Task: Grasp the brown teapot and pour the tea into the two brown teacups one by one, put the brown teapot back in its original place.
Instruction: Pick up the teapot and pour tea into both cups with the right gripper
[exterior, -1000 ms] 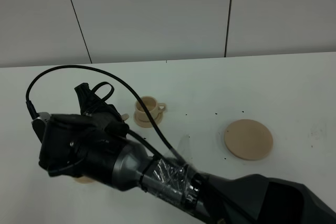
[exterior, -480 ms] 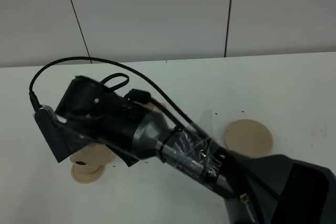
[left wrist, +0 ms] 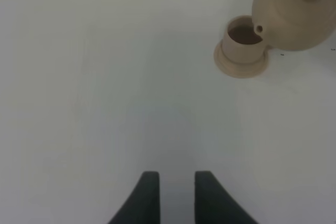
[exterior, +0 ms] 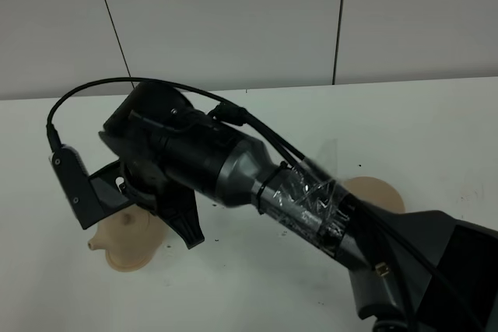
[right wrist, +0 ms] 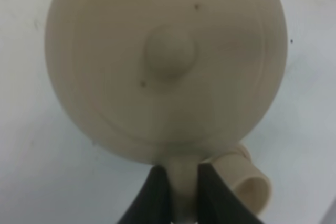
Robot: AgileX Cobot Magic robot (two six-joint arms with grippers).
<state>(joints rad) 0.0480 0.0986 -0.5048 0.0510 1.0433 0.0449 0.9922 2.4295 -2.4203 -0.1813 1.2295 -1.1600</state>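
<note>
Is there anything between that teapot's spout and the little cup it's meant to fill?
Nothing visible does. In the left wrist view the brown teapot has its spout right at the open rim of the teacup, with no object between them.

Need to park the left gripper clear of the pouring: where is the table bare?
Bare: the stretch between the left gripper and the teacup; the far strip of the table; the right end beyond the wide saucer. Crowded: front left, where the right gripper holds the brown teapot tilted over that teacup.
</note>
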